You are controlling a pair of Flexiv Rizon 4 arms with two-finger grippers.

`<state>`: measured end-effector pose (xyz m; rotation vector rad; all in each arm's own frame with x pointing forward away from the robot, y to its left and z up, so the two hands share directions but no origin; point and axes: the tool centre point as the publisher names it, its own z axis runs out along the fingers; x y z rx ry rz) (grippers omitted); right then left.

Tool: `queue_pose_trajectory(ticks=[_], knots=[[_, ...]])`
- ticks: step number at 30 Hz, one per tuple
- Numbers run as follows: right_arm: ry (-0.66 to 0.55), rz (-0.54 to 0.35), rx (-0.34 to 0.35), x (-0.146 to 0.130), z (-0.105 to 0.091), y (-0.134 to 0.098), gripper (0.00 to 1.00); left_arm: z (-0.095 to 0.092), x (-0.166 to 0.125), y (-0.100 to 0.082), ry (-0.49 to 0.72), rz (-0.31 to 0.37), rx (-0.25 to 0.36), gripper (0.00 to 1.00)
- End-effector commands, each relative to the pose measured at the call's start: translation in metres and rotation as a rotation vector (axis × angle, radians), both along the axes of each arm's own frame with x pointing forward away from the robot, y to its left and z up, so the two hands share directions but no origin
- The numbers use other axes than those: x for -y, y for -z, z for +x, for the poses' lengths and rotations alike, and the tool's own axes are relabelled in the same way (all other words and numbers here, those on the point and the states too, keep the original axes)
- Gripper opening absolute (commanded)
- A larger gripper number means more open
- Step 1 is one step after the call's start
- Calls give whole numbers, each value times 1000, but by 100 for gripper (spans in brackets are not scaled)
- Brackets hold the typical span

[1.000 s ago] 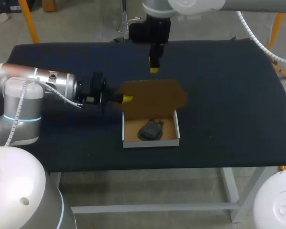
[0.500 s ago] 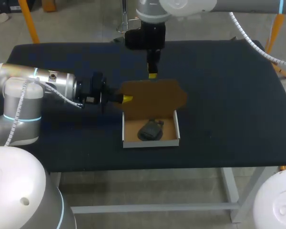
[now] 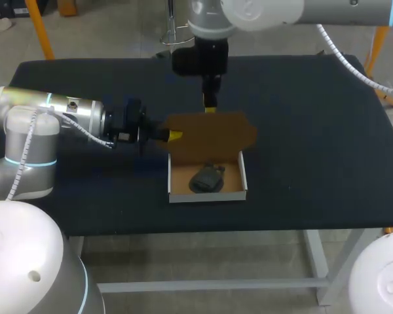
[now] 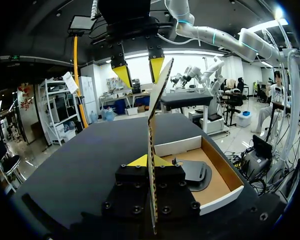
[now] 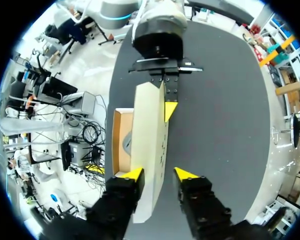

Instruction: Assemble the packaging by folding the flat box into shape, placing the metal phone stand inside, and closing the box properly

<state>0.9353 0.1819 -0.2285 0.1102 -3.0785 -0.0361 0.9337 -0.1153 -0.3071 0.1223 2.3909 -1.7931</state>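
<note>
A white cardboard box tray lies open on the black table, with the dark metal phone stand inside it. Its brown lid stands upright behind the tray. My left gripper is shut on the lid's left edge; the left wrist view shows the lid edge-on between my yellow tips. My right gripper hangs at the lid's top edge. In the right wrist view its open fingers straddle the lid, one tip close against its face, the other apart from it.
The black table stretches wide to the right of the box and behind it. My left arm lies across the table's left part. The table's front edge runs just below the tray.
My right gripper has come down and slightly left, from above the lid to its top edge, with its fingers a little closer together. The left gripper and the box have stayed put.
</note>
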Motion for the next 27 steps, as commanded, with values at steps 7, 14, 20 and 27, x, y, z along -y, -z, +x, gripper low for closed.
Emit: queue_pose_trajectory(ticks=[7,14,20,27], knots=[[-2,0,10,2,-14,4,42,1,-1,4,2,-2,0,0],[3,-6,1,1,-14,12,43,1,-1,4,2,-2,0,0],[1,-6,-10,-1,-11,16,46,1,-1,4,2,-2,0,0],[-5,-5,-29,-5,-8,23,46,1,-1,4,2,-2,0,0]])
